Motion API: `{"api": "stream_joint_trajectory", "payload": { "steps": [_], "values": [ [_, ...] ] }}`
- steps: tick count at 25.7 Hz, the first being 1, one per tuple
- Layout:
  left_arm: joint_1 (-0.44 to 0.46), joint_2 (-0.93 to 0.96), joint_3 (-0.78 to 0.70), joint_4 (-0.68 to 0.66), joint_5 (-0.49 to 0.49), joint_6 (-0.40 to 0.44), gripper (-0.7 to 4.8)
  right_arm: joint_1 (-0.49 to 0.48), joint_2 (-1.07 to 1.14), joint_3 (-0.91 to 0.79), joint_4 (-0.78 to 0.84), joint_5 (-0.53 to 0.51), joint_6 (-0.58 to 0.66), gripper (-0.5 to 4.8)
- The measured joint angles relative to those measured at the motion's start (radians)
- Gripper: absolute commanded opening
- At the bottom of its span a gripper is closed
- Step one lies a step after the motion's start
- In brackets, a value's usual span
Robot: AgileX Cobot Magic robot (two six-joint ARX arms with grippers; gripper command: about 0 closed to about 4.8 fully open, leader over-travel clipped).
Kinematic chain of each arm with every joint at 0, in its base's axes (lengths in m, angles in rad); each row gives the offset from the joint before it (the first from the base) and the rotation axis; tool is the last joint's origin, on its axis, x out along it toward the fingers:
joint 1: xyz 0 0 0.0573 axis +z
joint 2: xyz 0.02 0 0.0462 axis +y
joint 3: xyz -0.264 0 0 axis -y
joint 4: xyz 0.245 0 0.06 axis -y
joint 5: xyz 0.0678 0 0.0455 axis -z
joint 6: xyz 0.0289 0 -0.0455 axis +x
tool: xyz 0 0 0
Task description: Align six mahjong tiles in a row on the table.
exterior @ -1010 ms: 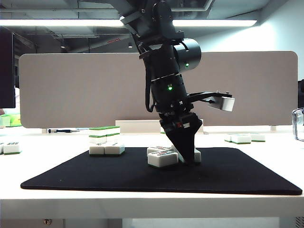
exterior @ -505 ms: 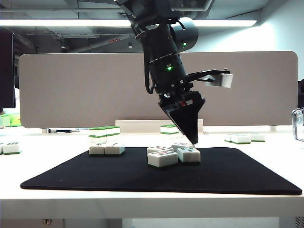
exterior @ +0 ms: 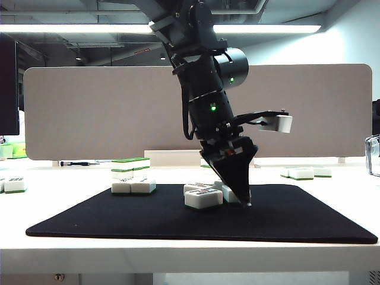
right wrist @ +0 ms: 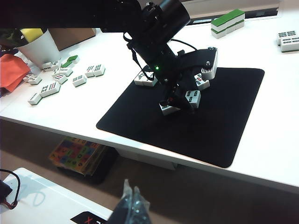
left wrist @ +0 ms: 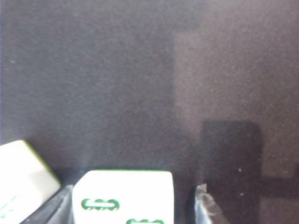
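Several mahjong tiles lie on the black mat (exterior: 297,219) of the table (exterior: 178,255): a close cluster (exterior: 203,198) near the middle and a pair (exterior: 133,186) side by side further left. My left gripper (exterior: 244,200) points down at the cluster's right end. In the left wrist view it (left wrist: 133,191) stands open astride one face-up tile (left wrist: 122,196), a finger (left wrist: 202,205) on each side, with a gap at one side. A second tile (left wrist: 21,179) lies just beside it. My right gripper (right wrist: 131,198) is shut and empty, off the table's near edge.
Green-topped stacked tiles (exterior: 130,166) stand behind the mat on the left. More loose tiles (exterior: 306,173) lie at the back right and others (right wrist: 51,81) beside a white cup (right wrist: 39,46). A grey partition panel (exterior: 89,113) closes the back.
My left gripper rose off the tile cluster, leaving the right-hand tile on the mat, then came back down over it. Its jaws have widened. The right arm has not moved.
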Motion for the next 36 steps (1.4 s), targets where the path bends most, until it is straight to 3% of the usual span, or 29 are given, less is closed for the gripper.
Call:
{"api": "stream_joint_trajectory", "payload": {
  "steps": [2, 6, 14, 17, 20, 25, 31, 36],
  "values": [
    [0.0, 0.012, 0.0, -0.002, 0.003, 0.0, 2.31, 0.0, 0.0, 0.0, 0.0, 0.0, 0.0, -0.01],
    [0.0, 0.012, 0.0, 0.0, 0.007, -0.002, 2.0, 0.0, 0.0, 0.0, 0.0, 0.0, 0.0, -0.01],
    [0.003, -0.11, 0.002, -0.024, -0.029, 0.002, 2.0, 0.0, 0.0, 0.0, 0.0, 0.0, 0.0, -0.01],
    [0.058, -0.113, 0.001, -0.051, -0.112, 0.006, 2.0, 0.0, 0.0, 0.0, 0.0, 0.0, 0.0, -0.01],
    [0.149, -0.113, 0.001, -0.074, -0.117, 0.047, 2.0, 0.0, 0.0, 0.0, 0.0, 0.0, 0.0, -0.01],
    [0.257, -0.112, 0.001, -0.074, 0.082, 0.178, 2.0, 0.0, 0.0, 0.0, 0.0, 0.0, 0.0, -0.01],
    [0.291, -0.082, 0.002, -0.071, 0.088, 0.349, 2.01, 0.0, 0.0, 0.0, 0.0, 0.0, 0.0, -0.01],
    [0.289, -0.02, -0.001, -0.073, 0.087, 0.358, 2.0, 0.0, 0.0, 0.0, 0.0, 0.0, 0.0, -0.01]
  ]
}}
